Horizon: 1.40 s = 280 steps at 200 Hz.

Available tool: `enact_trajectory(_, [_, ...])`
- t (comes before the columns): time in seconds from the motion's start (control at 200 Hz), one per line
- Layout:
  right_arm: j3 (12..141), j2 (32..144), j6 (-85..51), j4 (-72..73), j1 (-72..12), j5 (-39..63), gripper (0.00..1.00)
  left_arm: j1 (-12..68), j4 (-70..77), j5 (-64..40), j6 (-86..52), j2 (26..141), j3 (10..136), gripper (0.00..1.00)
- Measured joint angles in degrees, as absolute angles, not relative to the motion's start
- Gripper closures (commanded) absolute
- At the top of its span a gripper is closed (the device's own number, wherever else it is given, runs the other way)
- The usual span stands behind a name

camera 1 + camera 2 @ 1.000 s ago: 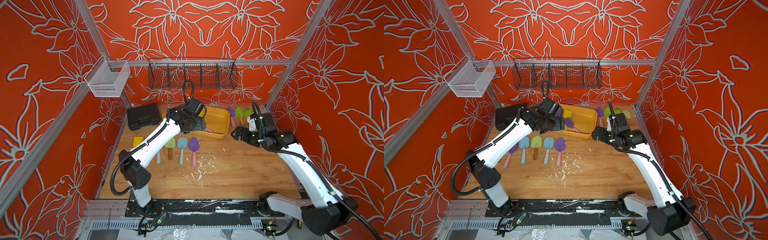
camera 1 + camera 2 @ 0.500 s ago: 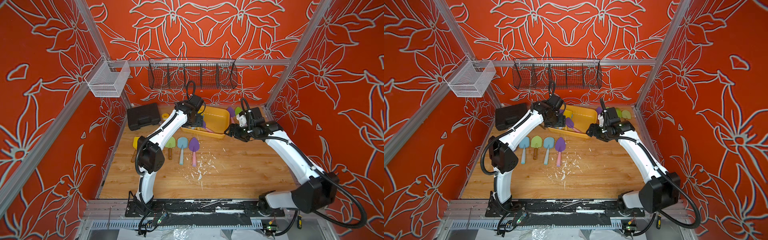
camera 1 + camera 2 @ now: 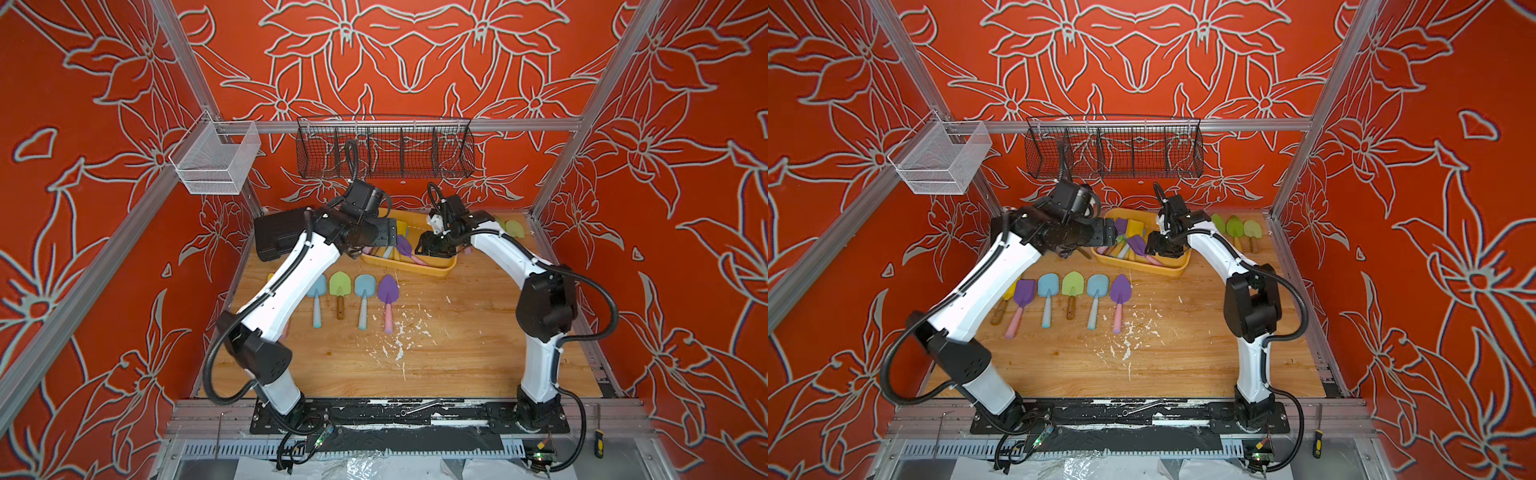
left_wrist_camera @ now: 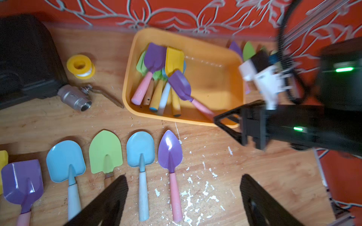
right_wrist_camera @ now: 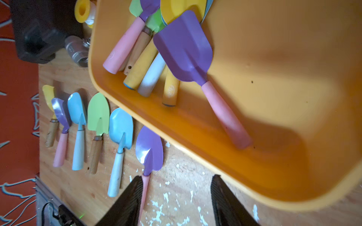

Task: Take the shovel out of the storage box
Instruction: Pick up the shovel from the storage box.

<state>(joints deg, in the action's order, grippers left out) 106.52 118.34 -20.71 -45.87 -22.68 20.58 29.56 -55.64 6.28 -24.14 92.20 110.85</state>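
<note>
Both top views show us the storage box (image 3: 409,270) at the back of the desk (image 3: 457,353). Inside, the purple shovel (image 5: 184,50) lies with its blade on the other shovels (image 5: 141,74) and its pink handle on the box floor. We see the right tool (image 5: 177,177) partly open by the rim, gripping nothing; the left tool (image 4: 182,177) is spread wide, empty.
</note>
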Motion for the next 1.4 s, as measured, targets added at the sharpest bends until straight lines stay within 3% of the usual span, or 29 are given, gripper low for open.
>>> enact_trajectory(0.435, [128.73, 140.70, -13.91, -52.95, -24.12, 12.80, 0.50, 29.56, -50.30, 10.76, -22.31, 73.41, 99.35, 0.05])
enact_trajectory(0.886, [136.22, 146.89, -12.43, -56.66, -24.45, 9.30, 0.59, 29.56, -50.30, 14.55, -20.67, 69.08, 98.41, 0.05])
enact_trajectory(1.081, [136.22, 146.96, -11.33, -56.77, -25.10, 7.14, 0.73, 29.56, -50.46, 15.42, -20.34, 68.62, 97.49, 0.05])
enact_trajectory(1.266, [137.88, 147.98, -11.62, -57.74, -25.26, 3.49, 0.97, 29.56, -50.43, 15.86, -20.16, 68.34, 96.77, 0.04])
enact_trajectory(1.401, [139.33, 148.62, -12.27, -58.15, -25.28, 1.93, 1.00, 29.56, -49.93, 16.16, -19.77, 66.83, 95.20, 0.04])
